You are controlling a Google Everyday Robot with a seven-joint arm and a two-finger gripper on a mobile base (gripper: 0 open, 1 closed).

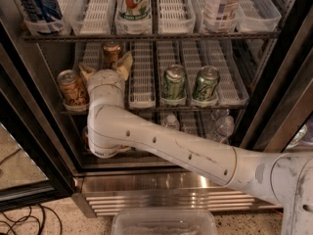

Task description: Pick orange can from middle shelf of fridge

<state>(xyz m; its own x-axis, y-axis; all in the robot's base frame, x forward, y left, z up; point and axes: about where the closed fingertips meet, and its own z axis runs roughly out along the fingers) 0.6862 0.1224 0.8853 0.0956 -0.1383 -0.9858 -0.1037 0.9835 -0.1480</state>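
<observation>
Two orange cans stand on the middle shelf (146, 107) of the fridge (146, 180). One orange can (72, 88) is at the front of the leftmost lane. The other orange can (111, 53) stands further back in the lane to its right. My gripper (106, 66) reaches into that lane, just in front of the rear can. Its tan fingers (125, 65) are spread open, and the can's lower part shows between them. The white wrist (105, 87) sits right beside the front can.
Two green-and-silver cans (174, 84) (206, 85) stand in lanes to the right. Bottles and a can (133, 4) fill the top shelf. Water bottles (223, 126) lie on the bottom shelf. A clear plastic bin (164, 223) sits on the floor, and the black door frame (29, 131) is at the left.
</observation>
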